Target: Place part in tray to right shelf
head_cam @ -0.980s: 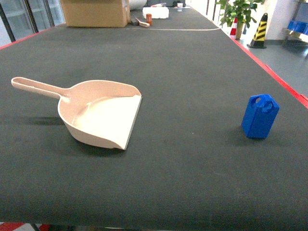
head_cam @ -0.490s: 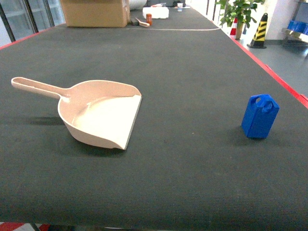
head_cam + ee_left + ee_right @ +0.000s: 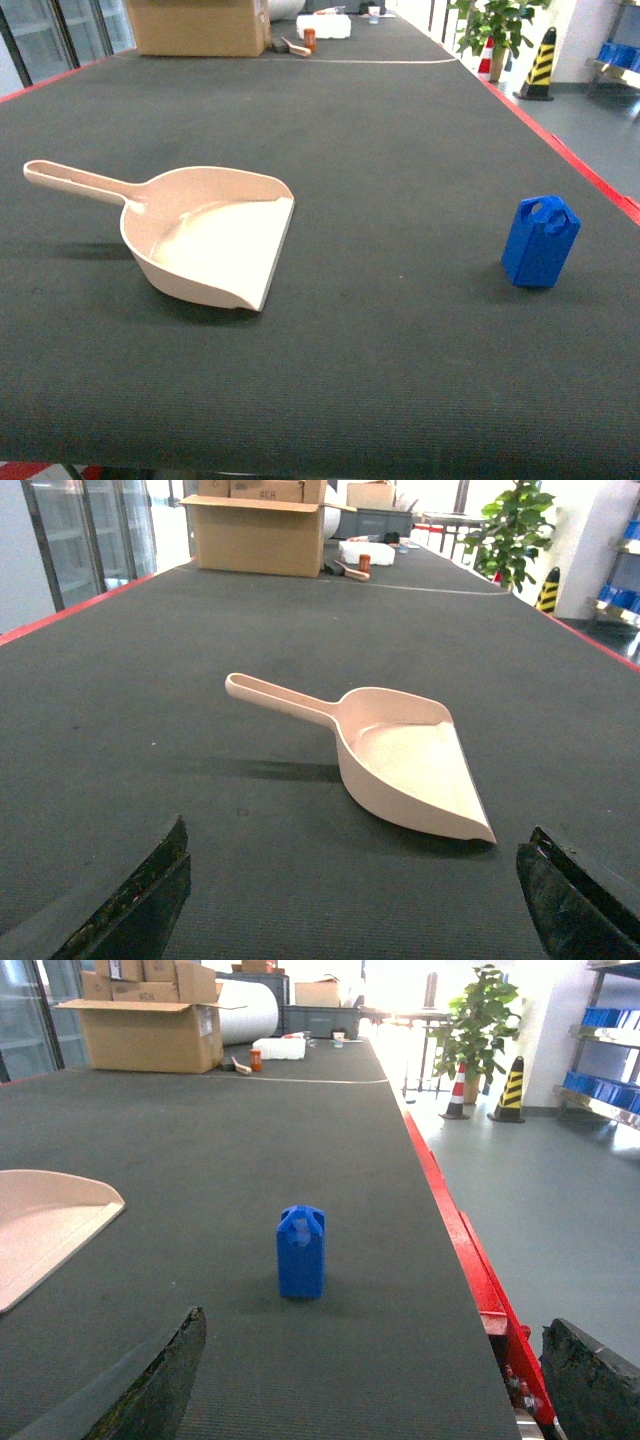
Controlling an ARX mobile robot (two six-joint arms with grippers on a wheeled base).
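Note:
The tray (image 3: 205, 240), a pale beige-pink scoop, lies on the dark table mat at the left, handle pointing left and flat lip facing right. The part (image 3: 540, 242), a small bright blue block, stands upright near the right edge, well apart from the tray. Neither gripper shows in the head view. My left gripper (image 3: 355, 900) is open and empty, with the tray (image 3: 410, 765) just ahead of it. My right gripper (image 3: 385, 1375) is open and empty, on the near side of the part (image 3: 300, 1252). A steel rack with blue crates (image 3: 600, 1095) stands far right; I cannot tell whether it is the right shelf.
The table's red edge (image 3: 455, 1230) runs close to the right of the part, with the floor beyond it. A cardboard box (image 3: 197, 25) and small items sit at the far end. A striped cone (image 3: 541, 62) and a plant (image 3: 495, 25) stand on the floor.

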